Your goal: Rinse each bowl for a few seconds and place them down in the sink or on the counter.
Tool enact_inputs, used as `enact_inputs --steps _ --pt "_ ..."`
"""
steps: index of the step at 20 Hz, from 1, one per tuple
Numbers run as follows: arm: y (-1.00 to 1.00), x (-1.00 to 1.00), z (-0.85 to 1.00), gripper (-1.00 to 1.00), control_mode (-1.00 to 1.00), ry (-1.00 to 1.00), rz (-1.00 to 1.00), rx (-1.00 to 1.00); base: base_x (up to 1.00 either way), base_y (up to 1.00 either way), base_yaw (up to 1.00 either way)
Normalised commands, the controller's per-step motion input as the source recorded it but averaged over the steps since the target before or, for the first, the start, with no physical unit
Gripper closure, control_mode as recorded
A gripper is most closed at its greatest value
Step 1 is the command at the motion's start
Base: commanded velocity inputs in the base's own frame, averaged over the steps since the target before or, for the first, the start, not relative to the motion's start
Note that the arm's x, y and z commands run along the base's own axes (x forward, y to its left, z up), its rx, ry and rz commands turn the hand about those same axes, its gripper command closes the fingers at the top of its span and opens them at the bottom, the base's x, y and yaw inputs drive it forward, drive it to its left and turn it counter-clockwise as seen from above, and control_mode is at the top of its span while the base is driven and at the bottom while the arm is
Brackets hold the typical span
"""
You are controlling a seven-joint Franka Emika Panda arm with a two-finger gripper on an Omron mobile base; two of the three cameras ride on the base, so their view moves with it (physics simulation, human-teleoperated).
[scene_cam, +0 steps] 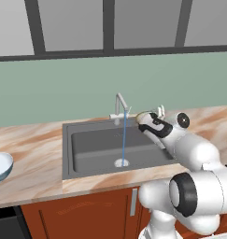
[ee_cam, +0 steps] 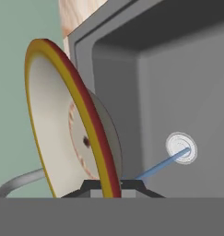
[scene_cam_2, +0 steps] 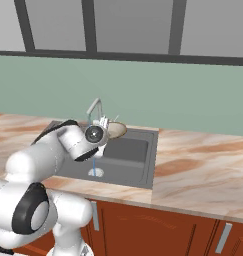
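Note:
My gripper (scene_cam: 152, 117) is shut on the rim of the shallow beige-tan bowl (scene_cam: 144, 115), holding it above the back right of the dark grey sink (scene_cam: 87, 150). Seen from the hand, the bowl (ee_cam: 62, 124) stands on edge between the fingertips of the gripper (ee_cam: 112, 185). A thin blue stream of water (scene_cam: 124, 135) falls from the silver tap (scene_cam: 119, 100) to the drain (scene_cam: 121, 163), just left of the bowl. The pale blue-white bowl (scene_cam: 0, 165) sits upright on the counter (scene_cam: 35, 175) far left of the sink.
The counter (scene_cam_2: 203, 165) stretches wide to the right of the sink (scene_cam_2: 135, 150). A green wall and dark-framed windows rise behind the tap (scene_cam_2: 94, 106). Reddish-brown cabinet doors (scene_cam_2: 158, 227) run below the counter edge.

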Motion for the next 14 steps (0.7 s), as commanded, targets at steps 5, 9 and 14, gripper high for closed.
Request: enact_inputs --steps 5,9,14 --pt "-0.10 0.00 0.23 1.00 -1.00 0.00 -0.21 0.00 0.00 0.00 0.00" --pt "-0.14 0.00 0.25 1.00 -1.00 0.00 -0.20 0.02 0.00 0.00 0.00" --pt "-0.20 0.00 0.24 1.00 -1.00 0.00 -0.18 0.02 0.00 0.00 0.00"
